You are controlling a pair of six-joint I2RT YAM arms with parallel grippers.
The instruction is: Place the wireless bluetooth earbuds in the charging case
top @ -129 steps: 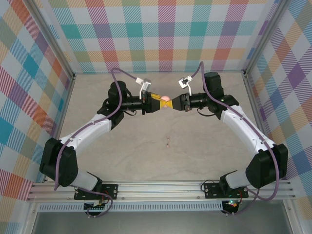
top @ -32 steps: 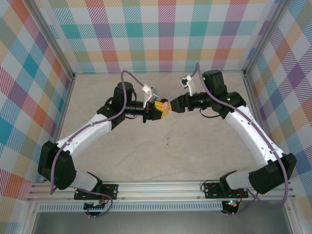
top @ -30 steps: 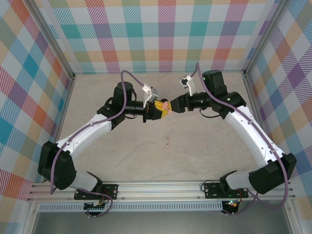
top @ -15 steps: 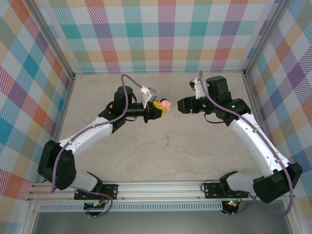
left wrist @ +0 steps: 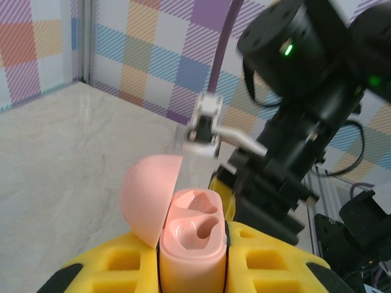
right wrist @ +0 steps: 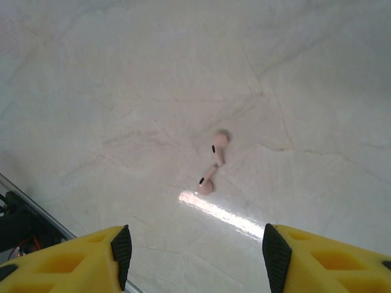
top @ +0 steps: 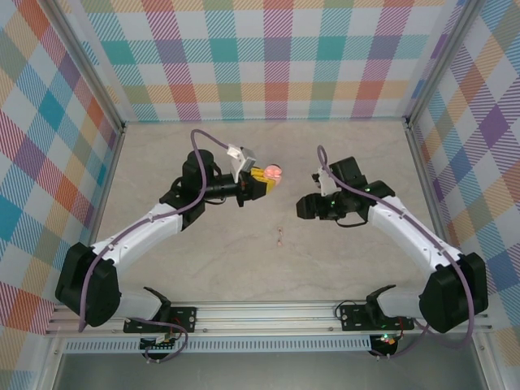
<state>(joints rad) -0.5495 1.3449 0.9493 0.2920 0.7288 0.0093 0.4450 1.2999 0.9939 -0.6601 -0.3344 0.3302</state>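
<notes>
Two loose pink earbuds (right wrist: pixel 219 146); empty open pink case (left wrist: pixel 192 244)

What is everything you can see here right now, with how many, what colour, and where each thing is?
small pale pink earbuds: two, pale pink, lying close together on the table, below the right arm's open jaws.
pale pink plastic charging case: one, pale pink, lid open, wells look empty, held above the table mid-scene.
pale marbled table: one, beige, fills the floor of the cell.
plaid fabric walls: three, multicoloured, left, back and right.
left arm: one, white and black, yellow jaws shut on the case.
right arm: one, white and black, yellow jaws open, holding nothing.
</notes>
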